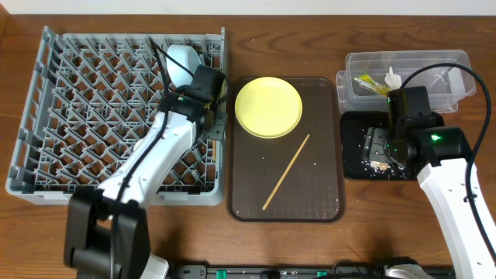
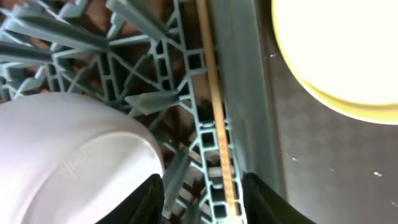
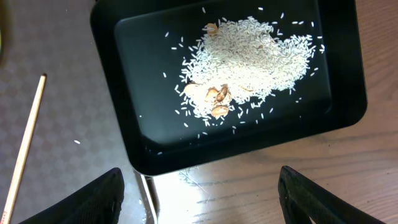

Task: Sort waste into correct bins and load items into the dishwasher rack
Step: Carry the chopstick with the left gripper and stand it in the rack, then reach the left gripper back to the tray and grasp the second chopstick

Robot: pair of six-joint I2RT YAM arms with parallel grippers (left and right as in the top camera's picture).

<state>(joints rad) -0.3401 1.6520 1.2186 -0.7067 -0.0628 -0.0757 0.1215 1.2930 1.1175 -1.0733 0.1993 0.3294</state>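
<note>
Left pincer (image 2: pixel 202 205): half spread over the rack's 3 o'clock rim; pinches nothing.
Chopstick in rack (image 2: pixel 214 118): thin, wooden, lying along the rim between the two fingers.
Right pincer (image 3: pixel 202 199): wide spread, empty, above the black tray.
Dishwasher rack (image 1: pixel 77 116): grey plastic lattice with pegs.
Pale bowl (image 2: pixel 68 162): smooth, round, in the rack at 11 o'clock of the left pincer, very near.
Black tray (image 3: pixel 348 74): glossy, holding rice crumbs (image 3: pixel 249 56).
Brown tray (image 1: pixel 310 194): at 3 o'clock of the rack, bearing the yellow plate (image 1: pixel 268 106) and a second chopstick (image 1: pixel 286 171).
Clear tub (image 1: pixel 457 66): at 12 o'clock of the black tray, wrapper (image 1: pixel 368 84) inside.
</note>
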